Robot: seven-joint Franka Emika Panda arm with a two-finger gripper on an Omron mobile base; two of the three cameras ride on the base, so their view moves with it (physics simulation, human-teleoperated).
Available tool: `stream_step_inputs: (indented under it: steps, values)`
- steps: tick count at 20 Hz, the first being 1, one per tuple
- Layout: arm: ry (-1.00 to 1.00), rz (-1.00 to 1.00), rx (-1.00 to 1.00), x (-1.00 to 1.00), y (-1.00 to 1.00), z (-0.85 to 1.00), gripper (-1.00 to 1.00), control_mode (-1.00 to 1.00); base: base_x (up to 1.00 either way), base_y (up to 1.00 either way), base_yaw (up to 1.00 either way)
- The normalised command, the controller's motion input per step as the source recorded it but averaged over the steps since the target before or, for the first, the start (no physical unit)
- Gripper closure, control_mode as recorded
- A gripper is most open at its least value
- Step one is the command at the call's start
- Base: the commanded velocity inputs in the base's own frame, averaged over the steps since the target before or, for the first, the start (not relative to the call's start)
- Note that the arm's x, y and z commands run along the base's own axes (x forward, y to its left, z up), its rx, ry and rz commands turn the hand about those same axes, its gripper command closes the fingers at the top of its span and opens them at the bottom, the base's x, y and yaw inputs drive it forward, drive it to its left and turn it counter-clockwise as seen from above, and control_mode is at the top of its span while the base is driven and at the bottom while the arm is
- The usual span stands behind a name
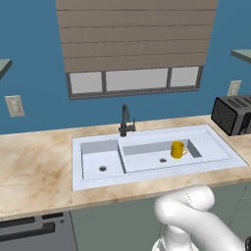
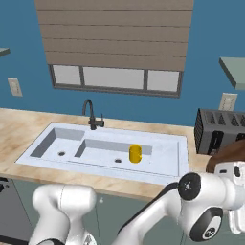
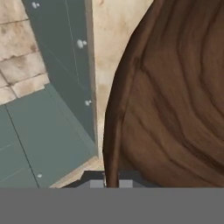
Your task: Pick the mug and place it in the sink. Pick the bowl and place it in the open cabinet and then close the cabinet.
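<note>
The arm [image 2: 143, 215] was glossy white, built of thick rounded tube links that swelled into bulbous elbows. Nearest the toaster [image 2: 217, 131], a round dark grey joint cap sat flush in the white shell, ringed by a black seam, with a second dark disc just below it. A black band lined the inner curve of the link beside those caps. The tool [image 3: 111, 181] ended in two small dark grey fingertips with paler grey square pads.
</note>
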Motion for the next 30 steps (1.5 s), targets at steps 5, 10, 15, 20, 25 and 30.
stream_step_inputs:
  steps: [5, 10, 15, 20, 25, 30]
  values:
    - [0.17, 0.02, 0.01, -0.50, 0.78, 0.80, 1.00, -1.00, 0.00, 0.00, 0.00]
    - [0.24, 0.00, 0.03, -0.33, 0.99, -0.05, 1.00, -1.00, 0.00, 0.00, 0.00]
    - [0.04, 0.01, 0.12, -0.35, 1.00, -0.01, 1.00, -1.00, 0.00, 0.00, 0.00]
    - [0.00, 0.00, 0.31, -0.17, 1.00, 0.00, 1.00, -1.00, 0.00, 0.00, 0.00]
    - [0.00, 0.00, 0.40, -0.10, 0.94, 0.00, 1.00, -1.00, 0.00, 0.00, 0.00]
    - [-0.04, 0.00, 0.23, 0.00, 0.51, 0.25, 1.00, -1.00, 0.00, 0.00, 0.00]
